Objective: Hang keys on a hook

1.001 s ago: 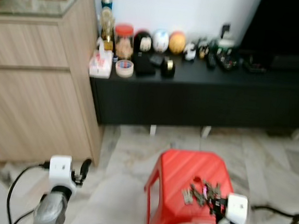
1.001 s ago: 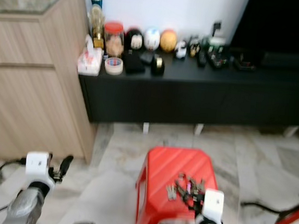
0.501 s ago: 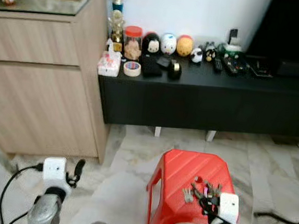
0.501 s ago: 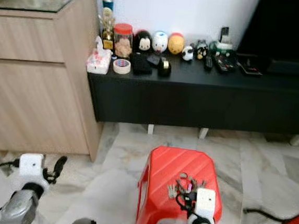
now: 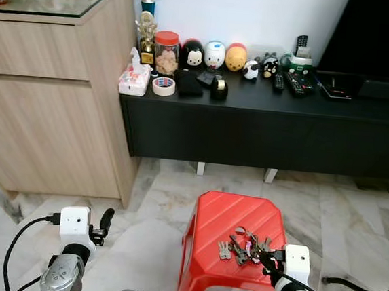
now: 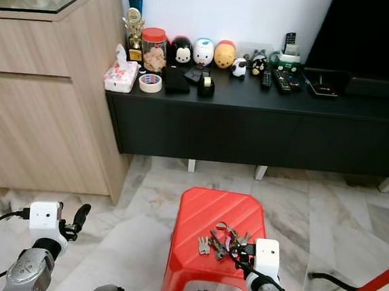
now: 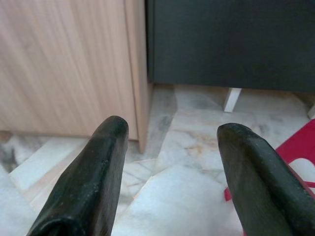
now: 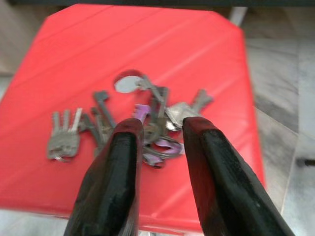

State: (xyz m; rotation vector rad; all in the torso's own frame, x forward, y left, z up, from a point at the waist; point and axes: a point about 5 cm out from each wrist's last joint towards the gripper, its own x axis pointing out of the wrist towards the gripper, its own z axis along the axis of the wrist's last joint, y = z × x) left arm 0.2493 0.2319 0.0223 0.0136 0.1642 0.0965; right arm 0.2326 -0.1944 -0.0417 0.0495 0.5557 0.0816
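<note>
The right gripper is hovering right at the key bunch on the red stool, fingers slightly apart, keys lying just ahead between the tips.

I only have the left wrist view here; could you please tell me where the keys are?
Observer: The keys lie in a bunch on top of the red stool.
Operator: Thank you. Is the right pincer near them?
Observer: Yes, the right pincer is open, its fingertips over the bunch's near edge.
Operator: And what stands beyond the stool?
Observer: A low black cabinet, with a tape roll and remotes on top.
</note>
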